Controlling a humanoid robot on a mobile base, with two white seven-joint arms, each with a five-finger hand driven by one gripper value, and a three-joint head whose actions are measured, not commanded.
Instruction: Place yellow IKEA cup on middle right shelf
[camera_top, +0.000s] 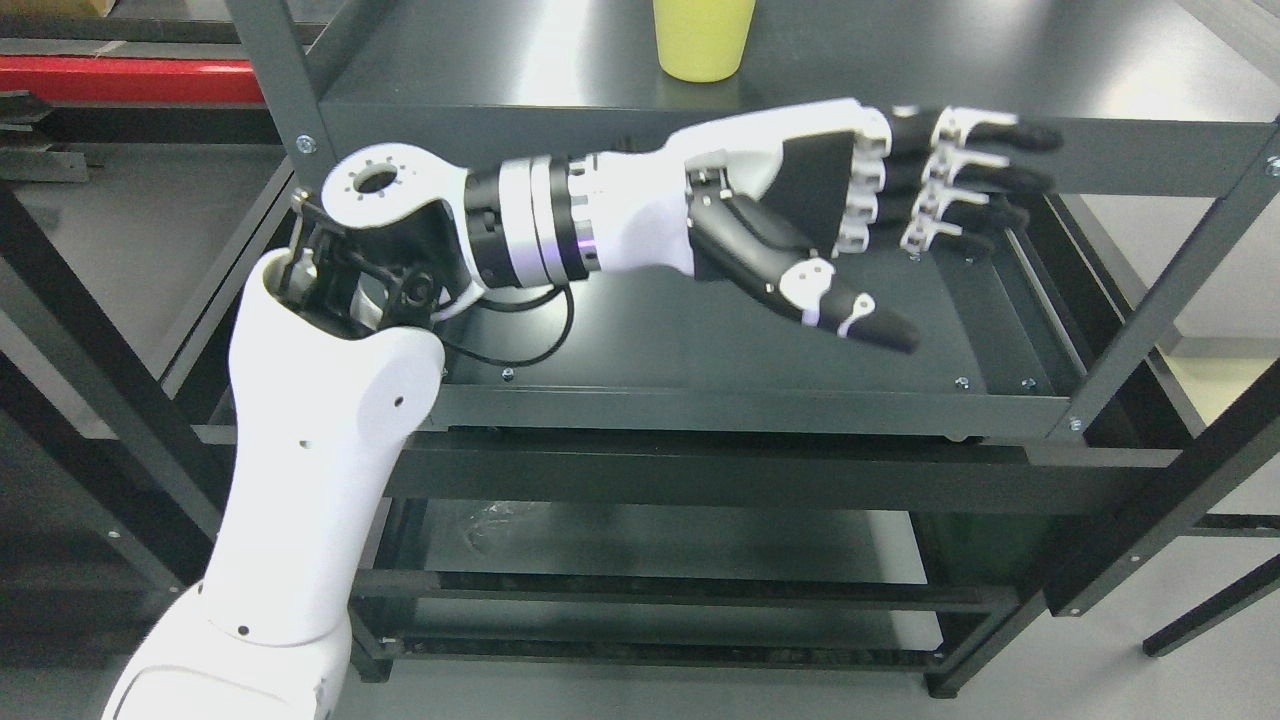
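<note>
A yellow cup (701, 37) stands upright on the top shelf (520, 75) of a dark grey metal rack, its upper part cut off by the picture's top edge. My left hand (930, 225) reaches in from the lower left and hovers in front of the rack, below the cup and over the middle shelf (640, 340). Its fingers are stretched out flat and the thumb points down to the right. The hand holds nothing. It is apart from the cup.
The rack has upright posts at the left (275, 80) and right (1160, 310) and a lower shelf (650, 540). A second dark frame (90, 360) stands to the left. A red bar (120, 80) lies at the back left.
</note>
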